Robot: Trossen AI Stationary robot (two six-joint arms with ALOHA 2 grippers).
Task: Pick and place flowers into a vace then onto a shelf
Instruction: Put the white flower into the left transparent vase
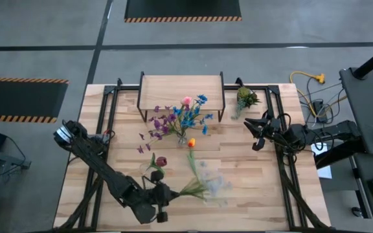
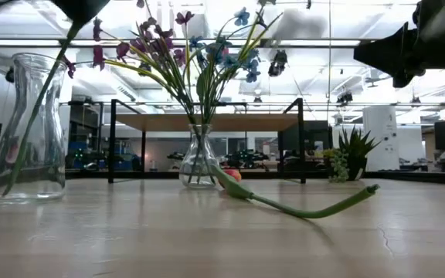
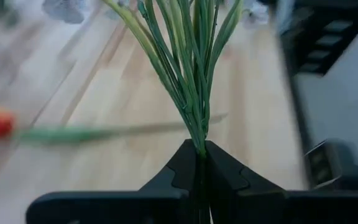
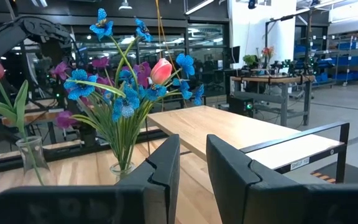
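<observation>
My left gripper [image 1: 168, 196], near the table's front edge, is shut on a bunch of green-stemmed whitish flowers [image 1: 203, 186]. A small glass vase [image 2: 199, 158] with purple, blue and pink flowers [image 1: 186, 116] stands on the table just in front of the shelf [image 1: 181, 87]. An orange flower [image 1: 191, 153] lies flat on the table between that vase and my left gripper. A glass carafe [image 2: 29, 127] holds a dark red flower [image 1: 161, 161], its stem leaning against the glass. My right gripper [image 1: 256, 133] hovers mostly shut at the right, holding nothing. My left gripper pinches the bunch's stems at their bottom ends [image 3: 196, 134] between its two fingers. The fingers come from the table's near left, slanting down, and the stems run on ahead in line with them. The bunch fans out toward the table's right, its blurred heads [image 1: 217, 184] above the tabletop.
A short green-yellow leafy sprig [image 1: 245, 98] stands at the far right next to the shelf. Black frame rails [image 1: 112, 110] run along both sides of the table. Bare wood lies to the right of the held bunch.
</observation>
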